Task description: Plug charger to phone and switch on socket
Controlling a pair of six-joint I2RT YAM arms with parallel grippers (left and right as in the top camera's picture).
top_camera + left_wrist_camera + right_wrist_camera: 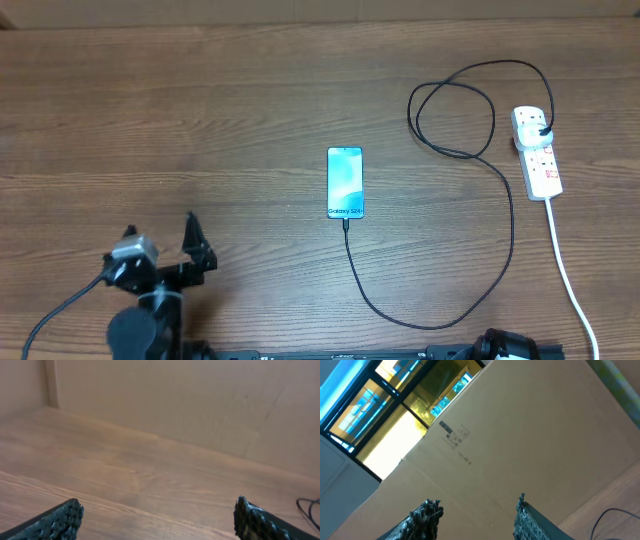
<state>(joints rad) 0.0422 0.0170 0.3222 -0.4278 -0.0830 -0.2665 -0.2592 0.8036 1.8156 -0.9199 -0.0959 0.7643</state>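
Observation:
The phone (345,182) lies flat at mid-table, screen up, with its "Galaxy S24" end toward me. The charger (500,230), a thin black cable, runs from the phone's near end in a wide curve to a loop at the back right. Its white plug (541,128) sits in the socket (538,158), a white power strip at the far right. My left gripper (198,248) is open and empty at the front left, far from the phone; its view (157,520) shows bare table between the fingers. My right gripper (477,514) is open, empty and tilted upward.
The strip's thick white cord (568,270) runs to the front right edge. A cardboard wall (520,435) stands behind the table, with a window (380,405) beyond it. A bit of black cable shows in the left wrist view (310,509). Part of the right arm (505,346) shows at the front edge.

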